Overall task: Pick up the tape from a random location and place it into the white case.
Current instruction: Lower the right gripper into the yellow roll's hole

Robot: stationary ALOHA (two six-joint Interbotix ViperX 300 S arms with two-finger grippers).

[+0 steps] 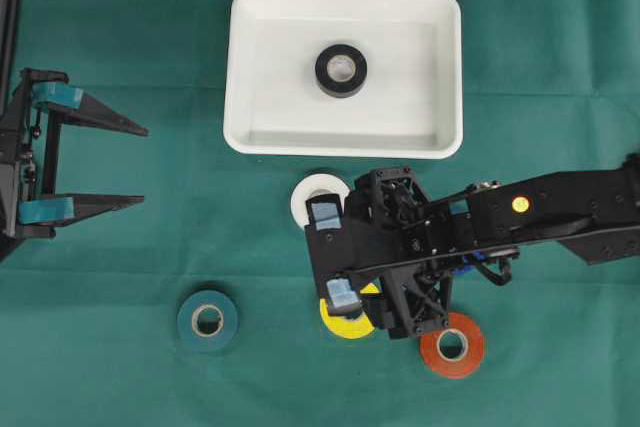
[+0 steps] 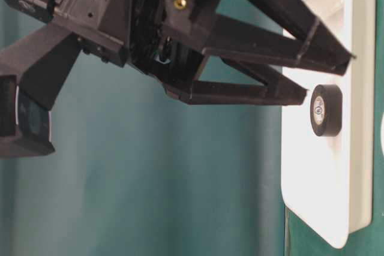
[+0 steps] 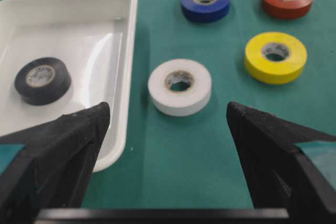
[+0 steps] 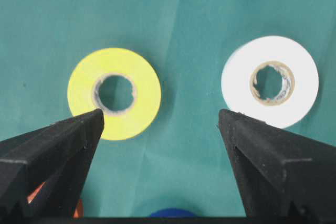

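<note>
Right gripper (image 4: 160,129), jaws spread wide and empty, hangs between the yellow tape (image 4: 114,93) at ten o'clock and white tape (image 4: 270,81) at two in its wrist view, nearer both than the wide-open left gripper (image 1: 140,165), white case (image 1: 245,127) beyond

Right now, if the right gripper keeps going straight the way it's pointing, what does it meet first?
Probably bare green cloth: the open right gripper points down between the yellow tape and white tape. Depth is unclear, so its fingers might clip either roll.
</note>
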